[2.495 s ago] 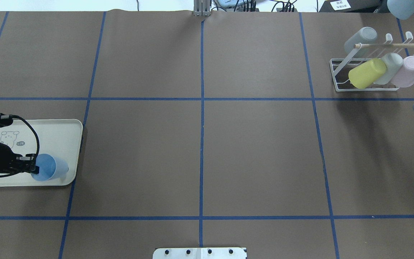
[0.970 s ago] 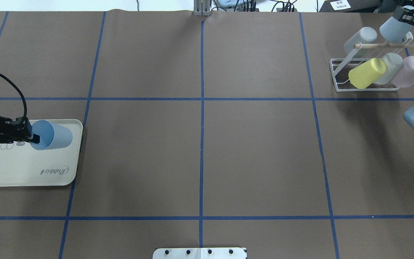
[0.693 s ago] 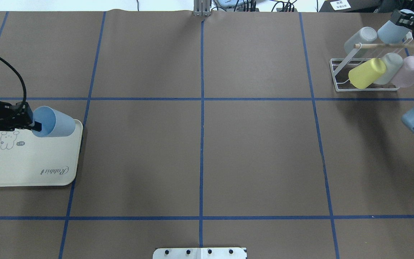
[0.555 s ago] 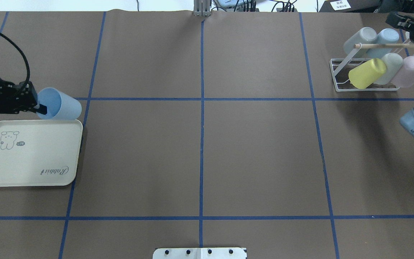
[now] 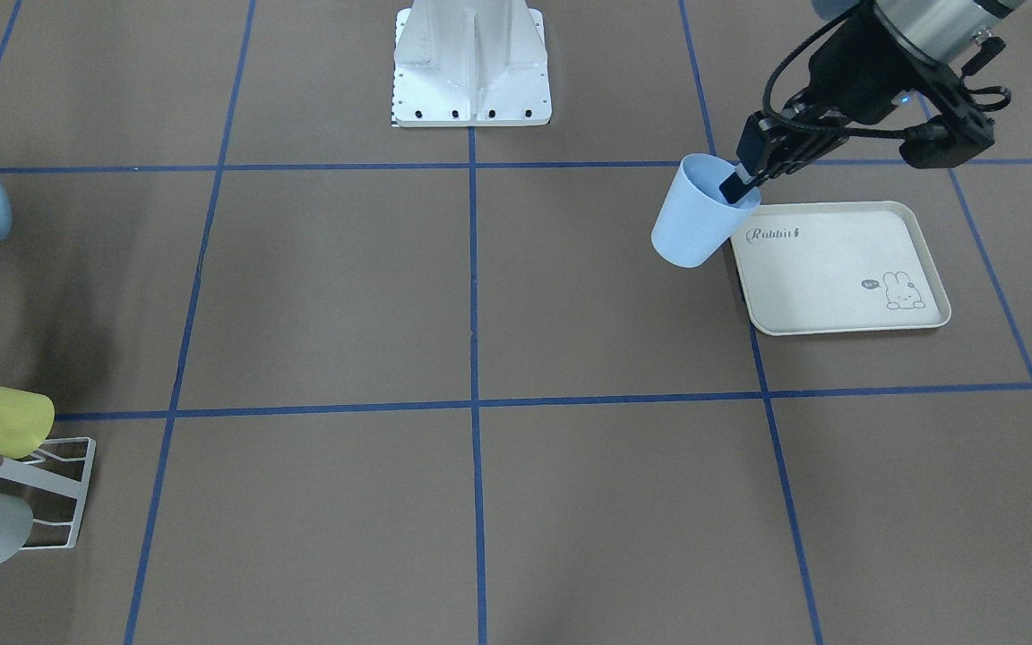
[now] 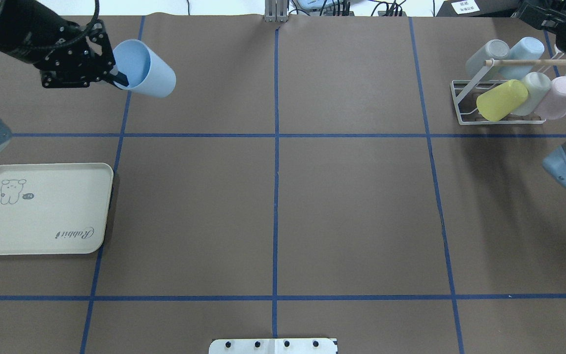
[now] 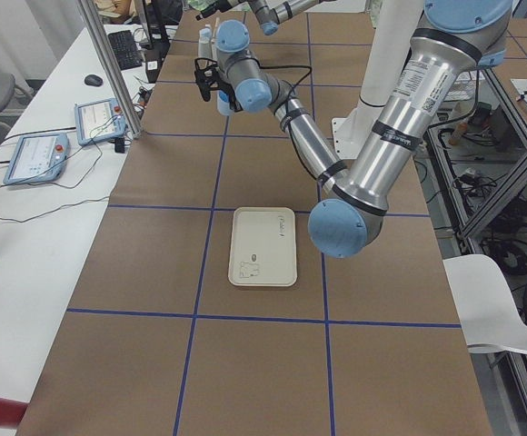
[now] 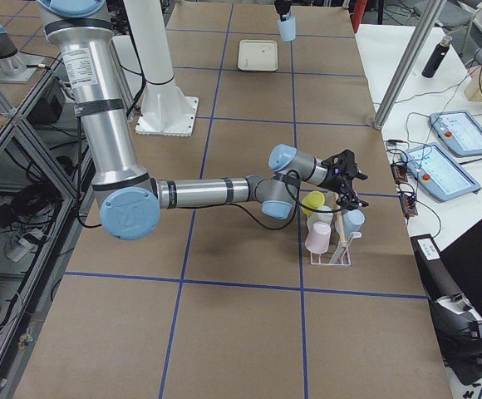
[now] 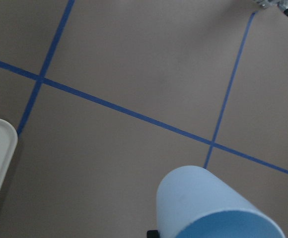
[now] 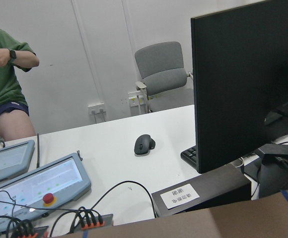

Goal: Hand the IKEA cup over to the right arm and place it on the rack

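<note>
Left gripper point(image 6: 118, 79): clamped on the cup's rim, one finger inside the mouth, one outside.
Cup point(image 6: 149, 76): light blue, held in the air and tilted, mouth towards the gripper; upper left of the overhead view.
Tray point(image 6: 42, 231): cream, flat on the table, lower left.
Rack point(image 6: 460, 105): upper right; five cups on it.
Right gripper point(image 8: 347, 176): near the rack's top; spread wide.
</note>
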`<state>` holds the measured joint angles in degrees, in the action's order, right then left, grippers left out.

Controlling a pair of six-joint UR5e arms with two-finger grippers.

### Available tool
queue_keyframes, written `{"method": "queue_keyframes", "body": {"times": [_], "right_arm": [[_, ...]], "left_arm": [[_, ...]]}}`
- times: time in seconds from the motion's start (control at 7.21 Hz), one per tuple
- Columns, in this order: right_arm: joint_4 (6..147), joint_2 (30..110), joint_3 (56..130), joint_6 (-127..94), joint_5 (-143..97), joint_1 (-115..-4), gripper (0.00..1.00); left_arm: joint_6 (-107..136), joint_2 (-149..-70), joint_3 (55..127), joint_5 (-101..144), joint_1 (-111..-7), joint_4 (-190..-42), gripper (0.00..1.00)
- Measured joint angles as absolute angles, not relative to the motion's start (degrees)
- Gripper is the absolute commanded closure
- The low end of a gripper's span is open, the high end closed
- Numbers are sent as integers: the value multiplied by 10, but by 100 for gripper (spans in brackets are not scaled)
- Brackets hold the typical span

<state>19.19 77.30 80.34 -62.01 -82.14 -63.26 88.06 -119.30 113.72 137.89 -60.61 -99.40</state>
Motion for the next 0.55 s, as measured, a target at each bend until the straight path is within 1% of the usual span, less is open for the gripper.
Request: {"method": "queue_keyframes", "body": {"times": [0.28, 0.55], "right_arm": [[190, 775, 872, -719, -857, -622, 1], [190, 775, 954, -879, -874, -581, 1]], "left_arm": [[990, -1264, 1107, 1323, -588, -1030, 100], [1122, -1293, 1075, 1209, -529, -1146, 100]]}}
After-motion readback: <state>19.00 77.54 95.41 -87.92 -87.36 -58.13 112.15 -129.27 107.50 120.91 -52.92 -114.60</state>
